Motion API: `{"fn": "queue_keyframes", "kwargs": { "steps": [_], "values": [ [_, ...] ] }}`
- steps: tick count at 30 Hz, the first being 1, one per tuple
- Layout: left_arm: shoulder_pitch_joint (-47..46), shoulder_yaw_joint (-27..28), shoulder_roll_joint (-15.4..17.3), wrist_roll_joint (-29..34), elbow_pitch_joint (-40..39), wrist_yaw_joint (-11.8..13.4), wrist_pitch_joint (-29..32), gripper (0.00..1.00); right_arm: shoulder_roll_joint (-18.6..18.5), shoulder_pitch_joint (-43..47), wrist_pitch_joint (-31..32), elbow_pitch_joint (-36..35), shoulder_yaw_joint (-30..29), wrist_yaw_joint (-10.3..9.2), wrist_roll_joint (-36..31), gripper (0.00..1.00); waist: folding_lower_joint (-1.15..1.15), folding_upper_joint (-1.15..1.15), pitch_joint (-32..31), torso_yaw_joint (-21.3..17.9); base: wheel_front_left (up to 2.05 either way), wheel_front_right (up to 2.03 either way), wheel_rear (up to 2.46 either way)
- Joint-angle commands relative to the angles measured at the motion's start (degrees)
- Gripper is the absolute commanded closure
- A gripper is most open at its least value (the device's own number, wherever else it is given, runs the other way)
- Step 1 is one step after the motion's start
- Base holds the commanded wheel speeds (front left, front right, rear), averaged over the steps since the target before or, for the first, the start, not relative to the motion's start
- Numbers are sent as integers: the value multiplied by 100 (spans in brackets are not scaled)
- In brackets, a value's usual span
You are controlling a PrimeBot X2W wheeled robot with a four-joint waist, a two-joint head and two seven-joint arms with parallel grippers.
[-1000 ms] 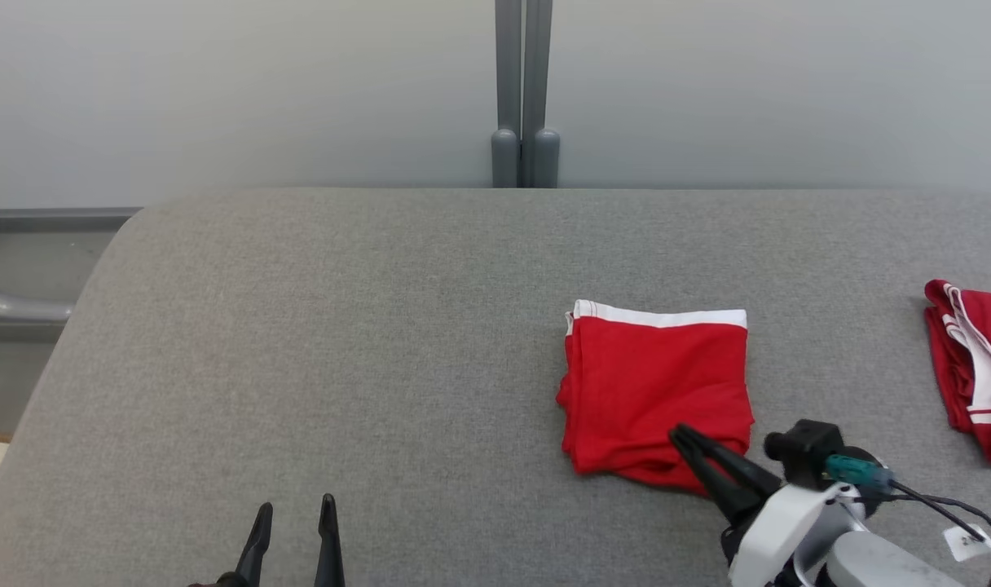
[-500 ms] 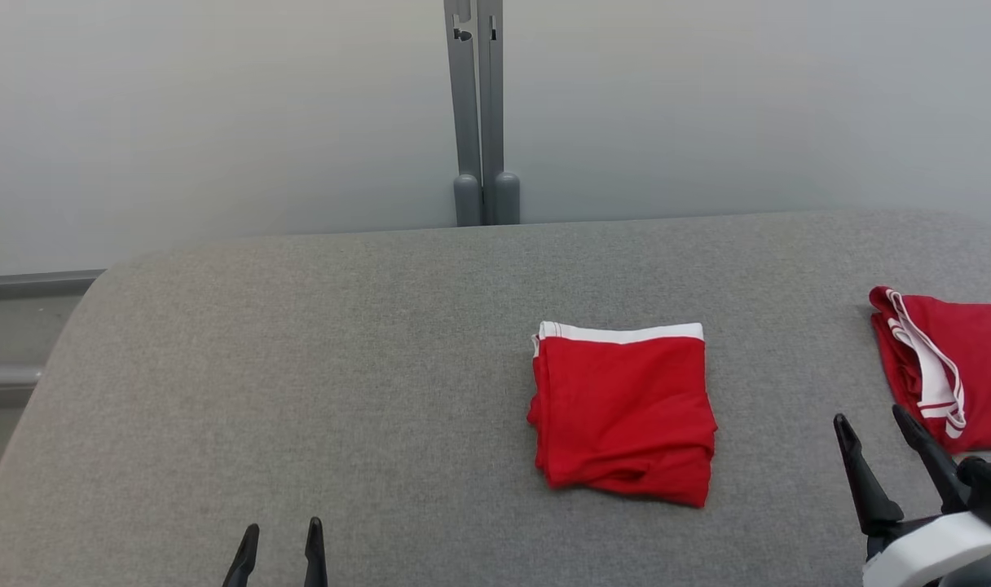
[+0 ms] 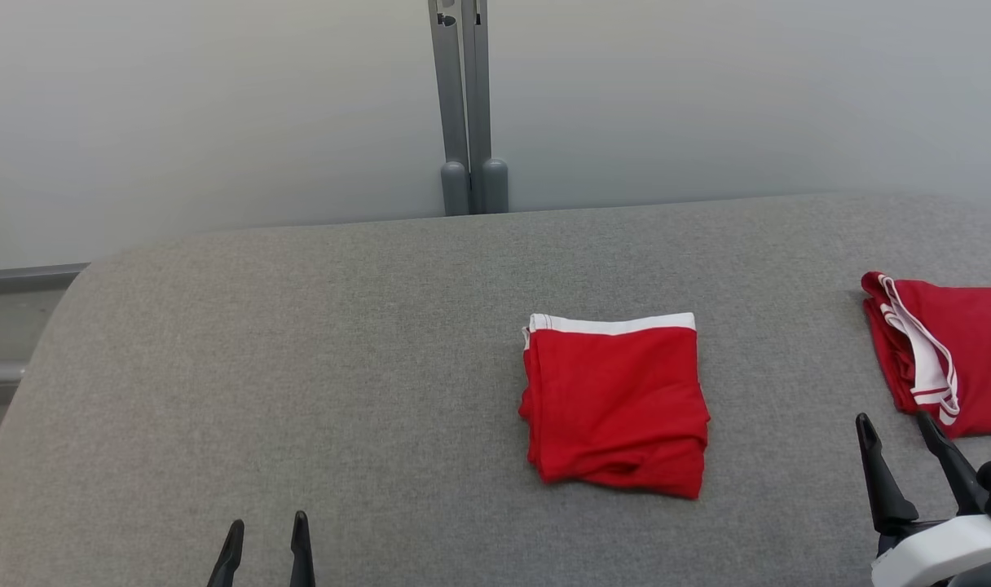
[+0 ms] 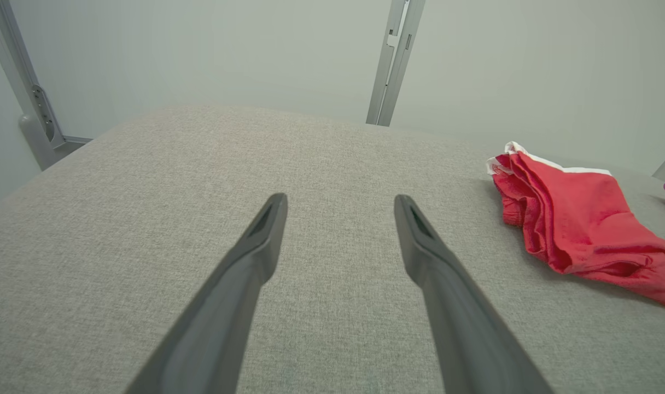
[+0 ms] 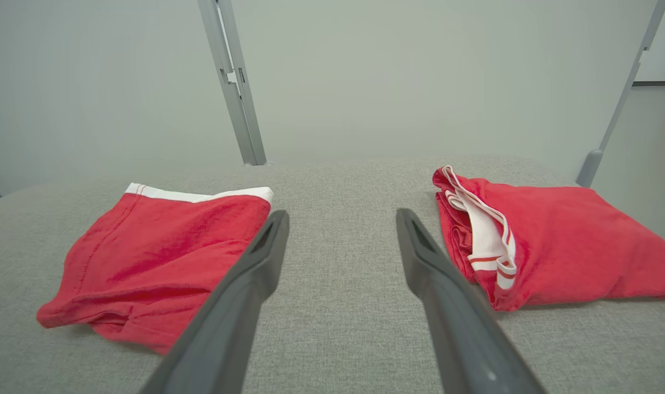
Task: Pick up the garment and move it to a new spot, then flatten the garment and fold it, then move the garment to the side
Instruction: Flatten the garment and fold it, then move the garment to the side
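Two claws are at work, and the right claw point(image 3: 894, 420) is the one that has changed. A second ago it was pinched shut on the near right corner of the folded garment point(image 3: 614, 403); now its fingers stand spread and empty, pulled back to the near right over bare table point(image 3: 300, 367). It sits between the folded garment on its left and a second garment point(image 3: 960, 350) on its right, touching neither. The left claw point(image 3: 268, 522) hangs spread and empty at the near left, well apart from any cloth, as before. The folded garment lies flat a little right of the table's middle, white waistband at its far edge (the head camera has shifted, so its slide across the picture is no real move). I judge that this release ends a fold or an adjustment, and the garment has yet to be moved to the side. Count: two claws, two red garments, one grey table, one pair of grey posts point(image 3: 463, 106) at the far wall.
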Motion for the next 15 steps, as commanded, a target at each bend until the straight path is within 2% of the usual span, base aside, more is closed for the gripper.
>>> {"fn": "queue_keyframes", "kwargs": {
  "steps": [1,9,11,13,15],
  "values": [
    [23,43,19,-30,-14,33,-16,0,11,-68,-14,18,-21,0,-11,0,0,0,15,4,0,0,0],
    [-39,102,19,7,-46,4,-16,0,-6,-78,-15,138,95,0,18,0,0,0,24,45,0,0,0],
    [-47,99,19,-31,-80,19,-16,0,29,-192,-15,248,188,0,214,0,0,0,55,62,0,0,0],
    [-75,83,19,-51,-102,31,-16,0,-25,-386,16,418,523,1,522,0,0,0,96,84,0,0,0],
    [-117,47,19,-73,-109,36,-16,0,-108,-675,383,562,800,0,977,0,0,0,170,119,0,0,0]
  ]
}}
